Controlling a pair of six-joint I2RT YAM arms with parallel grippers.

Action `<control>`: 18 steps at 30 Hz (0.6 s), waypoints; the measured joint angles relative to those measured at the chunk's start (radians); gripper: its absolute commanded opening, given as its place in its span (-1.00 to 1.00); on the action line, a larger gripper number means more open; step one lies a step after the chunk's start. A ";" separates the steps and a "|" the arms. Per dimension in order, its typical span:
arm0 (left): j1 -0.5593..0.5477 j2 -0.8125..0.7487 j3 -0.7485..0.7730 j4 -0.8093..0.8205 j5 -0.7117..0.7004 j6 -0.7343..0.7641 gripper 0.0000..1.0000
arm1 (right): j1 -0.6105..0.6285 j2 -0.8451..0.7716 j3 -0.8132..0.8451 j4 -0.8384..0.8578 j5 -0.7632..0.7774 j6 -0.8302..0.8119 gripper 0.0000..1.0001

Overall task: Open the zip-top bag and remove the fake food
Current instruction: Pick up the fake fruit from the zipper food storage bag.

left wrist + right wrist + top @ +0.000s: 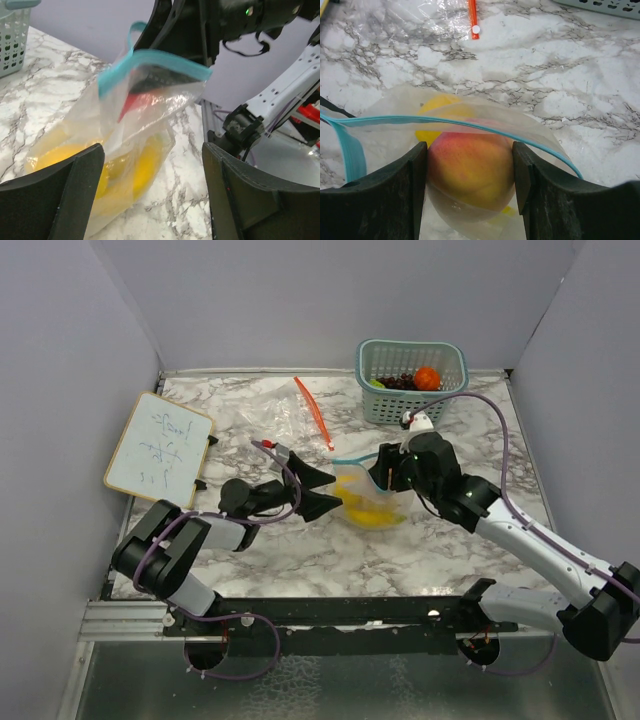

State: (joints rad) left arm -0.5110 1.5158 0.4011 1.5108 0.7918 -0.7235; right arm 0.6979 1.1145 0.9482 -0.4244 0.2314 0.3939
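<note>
The zip-top bag [362, 498] with a teal zip strip stands open mid-table. Held between my right gripper's [470, 172] fingers is the pink-yellow peach [470, 162], at the bag's mouth just behind the teal rim [420, 120]. A yellow fruit [436, 107] lies deeper in the bag. My left gripper [152, 192] stands wide open beside the bag [145, 95], its left finger [75, 195] against the film. Nothing is between the jaws but the bag's edge, with yellow fruit [142, 167] showing through. In the top view the left gripper [318, 490] faces the right gripper [385, 472].
A teal mesh basket [450, 365] at the back right holds an orange [427, 377], dark grapes [402, 382] and a lime [377, 383]. A second clear bag with an orange-red zip [312, 410] lies flat behind. A small whiteboard [158, 448] lies at the left.
</note>
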 measured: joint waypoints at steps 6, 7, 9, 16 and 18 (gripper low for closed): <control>-0.046 0.072 -0.023 0.016 -0.021 0.006 0.09 | -0.006 0.018 0.002 0.006 -0.002 -0.005 -0.31; -0.053 0.079 -0.024 0.017 -0.022 0.004 0.11 | -0.006 0.024 -0.002 0.009 -0.005 -0.005 -0.32; -0.063 0.088 -0.029 0.022 -0.024 -0.003 0.22 | -0.008 0.029 -0.008 0.011 -0.009 -0.005 -0.32; -0.113 0.106 -0.035 0.022 -0.055 -0.006 0.01 | -0.019 0.038 -0.011 0.036 -0.031 -0.001 -0.32; -0.161 0.128 -0.030 0.020 -0.087 0.000 -0.12 | -0.022 0.050 -0.011 0.047 -0.047 0.004 -0.33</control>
State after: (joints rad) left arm -0.6720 1.6440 0.3714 1.5311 0.7044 -0.7231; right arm 0.6762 1.1641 0.9375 -0.3779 0.1848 0.3977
